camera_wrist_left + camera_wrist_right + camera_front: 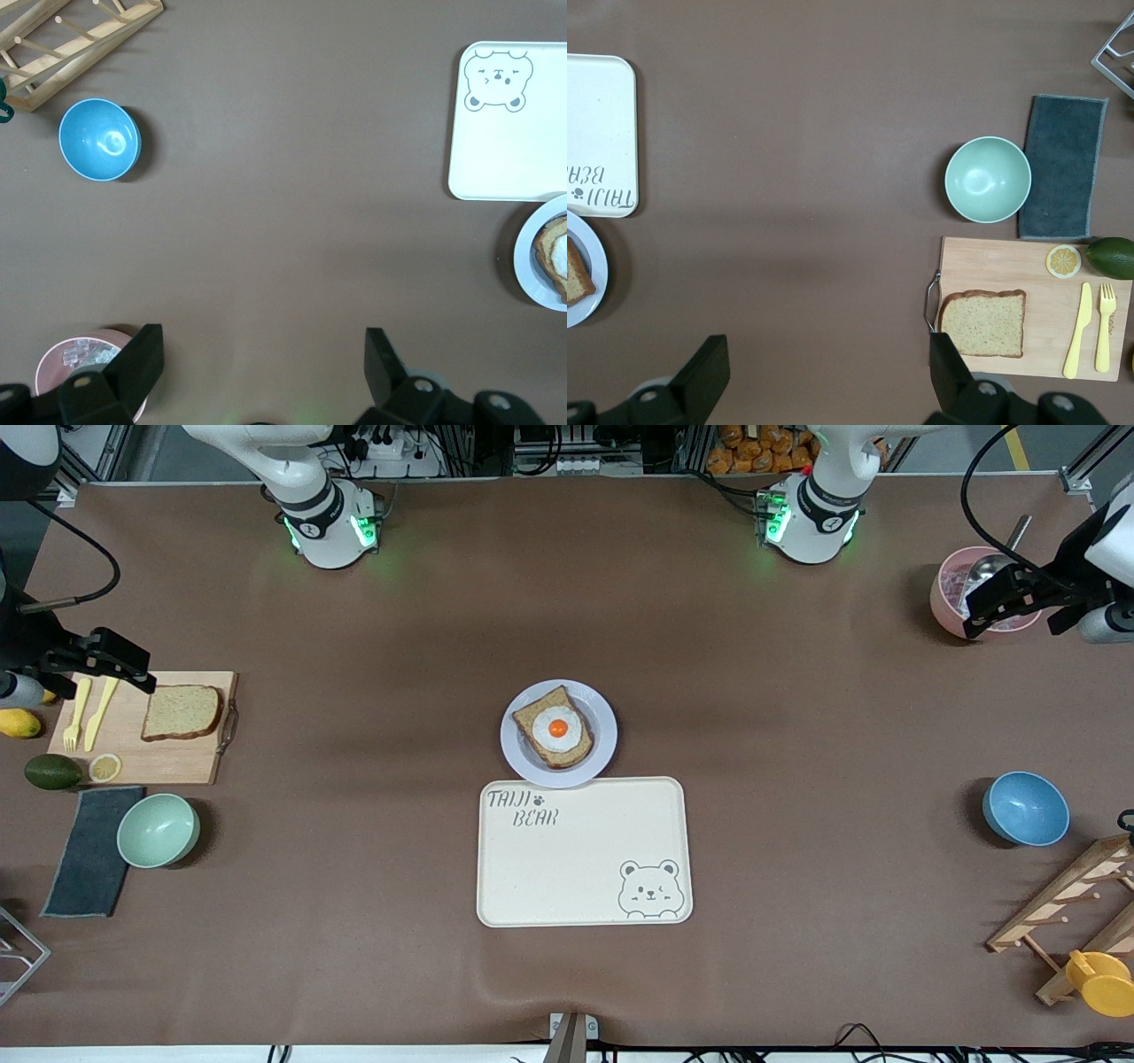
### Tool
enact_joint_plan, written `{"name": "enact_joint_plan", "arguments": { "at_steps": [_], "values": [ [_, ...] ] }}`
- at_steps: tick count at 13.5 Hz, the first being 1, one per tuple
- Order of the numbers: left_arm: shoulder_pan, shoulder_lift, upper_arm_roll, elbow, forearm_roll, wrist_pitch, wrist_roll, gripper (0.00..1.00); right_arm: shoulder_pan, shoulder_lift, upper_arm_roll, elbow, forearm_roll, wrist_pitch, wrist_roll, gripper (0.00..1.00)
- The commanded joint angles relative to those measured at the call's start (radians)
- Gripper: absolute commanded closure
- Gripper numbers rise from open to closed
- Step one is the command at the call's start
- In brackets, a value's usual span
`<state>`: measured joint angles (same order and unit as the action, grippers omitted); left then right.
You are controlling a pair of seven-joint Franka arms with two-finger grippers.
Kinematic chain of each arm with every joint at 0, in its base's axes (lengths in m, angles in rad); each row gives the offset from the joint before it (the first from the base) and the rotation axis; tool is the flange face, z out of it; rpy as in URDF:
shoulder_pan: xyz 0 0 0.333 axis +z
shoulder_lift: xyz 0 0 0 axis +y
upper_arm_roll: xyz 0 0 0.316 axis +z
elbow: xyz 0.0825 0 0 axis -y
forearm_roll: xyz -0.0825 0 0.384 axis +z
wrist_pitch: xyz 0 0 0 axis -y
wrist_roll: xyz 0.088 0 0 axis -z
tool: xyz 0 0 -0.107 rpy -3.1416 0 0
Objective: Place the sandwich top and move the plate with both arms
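A brown-covered worktop [354,974] seen from a high camera facing two white robot arms.

Nearest that camera, at mid-worktop, lies a cream tray with a bear drawing [585,852], bare. Touching its farther edge is the plate [559,733], carrying a bread slice with a fried egg [555,727].

The sandwich top [182,712] lies flat on a wooden cutting board [146,729] toward the right arm's end of the worktop, well apart from the plate. On the same board are a yellow knife and fork [89,713] and a lemon slice [105,767].

The right claw [111,661] hangs over the board, near the fork and knife, fingers spread wide and holding nothing. The left claw [1005,599] hangs over a pink cup [966,593] at the left arm's end, also spread wide and empty; that arm appears to wait.

The step in hand looks like fetching the bread. A good approach: bring the right claw over the slice, come down on two opposite crusts, clear of the cutlery, close gently so the soft bread does not crumple, and set it down square on the egg.

Around the work: a mint green bowl [159,830] and a dark cloth [89,850] lie nearer the camera than the board, with an avocado [52,771] beside it. A blue bowl [1025,808] and a wooden rack [1072,903] sit at the left arm's end. The arm bases stand along the farthest edge.
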<state>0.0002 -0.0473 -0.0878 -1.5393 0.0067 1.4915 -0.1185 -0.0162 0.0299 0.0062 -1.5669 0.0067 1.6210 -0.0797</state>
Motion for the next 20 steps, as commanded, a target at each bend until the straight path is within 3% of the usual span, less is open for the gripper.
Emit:
{"name": "enact_joint_plan", "arguments": {
  "at_steps": [1, 5, 11, 15, 20],
  "values": [
    [0.004, 0.004, -0.001, 0.013, -0.014, 0.007, -0.009, 0.0, -0.014, -0.004, 0.015, -0.004, -0.016, 0.005, 0.017, 0.0],
    [0.017, 0.023, 0.0, 0.03, -0.04, 0.013, -0.007, 0.0, -0.014, 0.001, 0.015, -0.002, -0.016, 0.005, 0.017, 0.0],
    [0.04, 0.026, -0.003, -0.018, -0.073, 0.032, -0.009, 0.0, -0.018, 0.008, 0.014, -0.004, -0.013, 0.005, 0.017, 0.0],
    [0.035, 0.036, -0.012, -0.045, -0.067, 0.047, -0.02, 0.0, -0.096, 0.03, 0.011, 0.005, 0.081, 0.004, 0.005, 0.0],
    [0.032, 0.047, -0.039, -0.185, -0.068, 0.151, -0.013, 0.0, -0.14, 0.065, 0.011, -0.005, 0.069, -0.01, 0.006, 0.0]
  ]
}}
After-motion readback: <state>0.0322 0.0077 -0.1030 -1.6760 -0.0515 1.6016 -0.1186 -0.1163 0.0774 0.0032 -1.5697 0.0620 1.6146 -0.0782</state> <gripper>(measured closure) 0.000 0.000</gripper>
